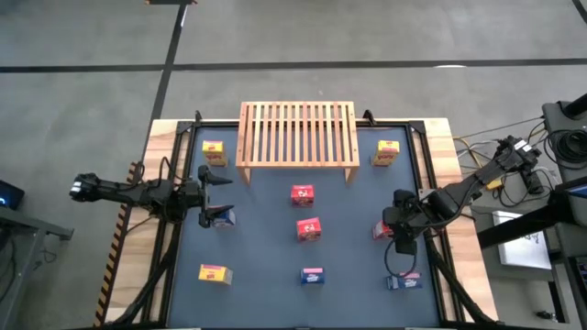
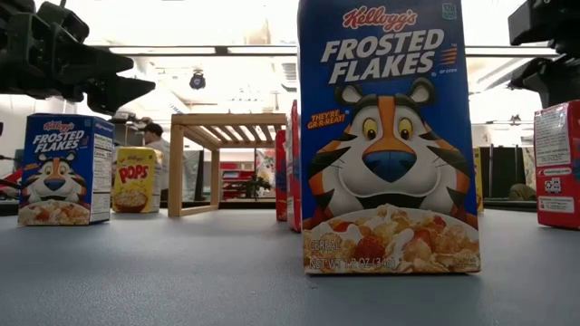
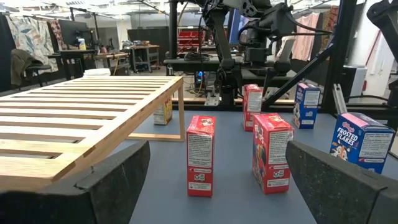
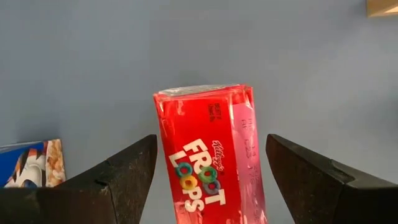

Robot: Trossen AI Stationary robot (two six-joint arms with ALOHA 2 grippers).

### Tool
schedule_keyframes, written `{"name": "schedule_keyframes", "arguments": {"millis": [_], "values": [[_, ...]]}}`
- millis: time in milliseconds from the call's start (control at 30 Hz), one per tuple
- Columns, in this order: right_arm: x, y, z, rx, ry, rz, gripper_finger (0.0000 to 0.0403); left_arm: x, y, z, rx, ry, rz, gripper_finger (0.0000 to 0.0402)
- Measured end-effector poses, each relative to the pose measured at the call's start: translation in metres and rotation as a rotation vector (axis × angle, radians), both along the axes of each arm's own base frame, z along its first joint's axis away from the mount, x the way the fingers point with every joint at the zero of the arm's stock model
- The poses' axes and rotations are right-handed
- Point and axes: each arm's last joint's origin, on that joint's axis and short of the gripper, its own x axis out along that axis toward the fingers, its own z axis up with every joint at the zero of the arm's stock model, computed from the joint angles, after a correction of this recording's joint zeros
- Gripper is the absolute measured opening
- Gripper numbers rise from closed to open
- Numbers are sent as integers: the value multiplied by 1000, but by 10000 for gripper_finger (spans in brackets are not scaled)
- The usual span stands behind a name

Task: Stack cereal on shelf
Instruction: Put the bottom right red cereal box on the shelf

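Observation:
The wooden shelf [image 1: 298, 133] stands on its side legs at the table's far middle. Small cereal boxes stand upright on the blue table top: yellow ones [image 1: 213, 152] [image 1: 386, 152] [image 1: 215, 273], red ones [image 1: 303, 194] [image 1: 308, 229], blue ones [image 1: 312, 275] [image 1: 404, 280] [image 1: 223, 218]. My right gripper [image 1: 401, 240] points steeply down over a red Froot Loops box [image 4: 208, 155], open, one finger on either side and clear of it. My left gripper [image 1: 215, 195] waits level and open at the table's left.
Black frame rails [image 1: 174, 238] run along the table's left and right sides. In the low view a blue Frosted Flakes box [image 2: 390, 136] stands close to the near edge. Bare table top lies between the boxes in the middle.

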Motion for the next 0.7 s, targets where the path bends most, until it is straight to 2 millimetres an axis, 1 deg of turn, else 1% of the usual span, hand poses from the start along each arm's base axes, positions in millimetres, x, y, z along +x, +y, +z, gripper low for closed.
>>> {"name": "schedule_keyframes", "arguments": {"millis": [267, 433, 567, 700], "values": [[-4, -2, -22, -11, 35, -6, 290, 0, 0, 0, 0, 0, 0, 359], [-6, -3, -26, -18, 39, -17, 285, 0, 0, 0, 0, 0, 0, 359], [-5, -3, -25, -18, 37, -16, 262, 0, 0, 0, 0, 0, 0, 359], [-4, -2, -22, -16, 26, 0, 220, 0, 0, 0, 0, 0, 0, 359]]}}
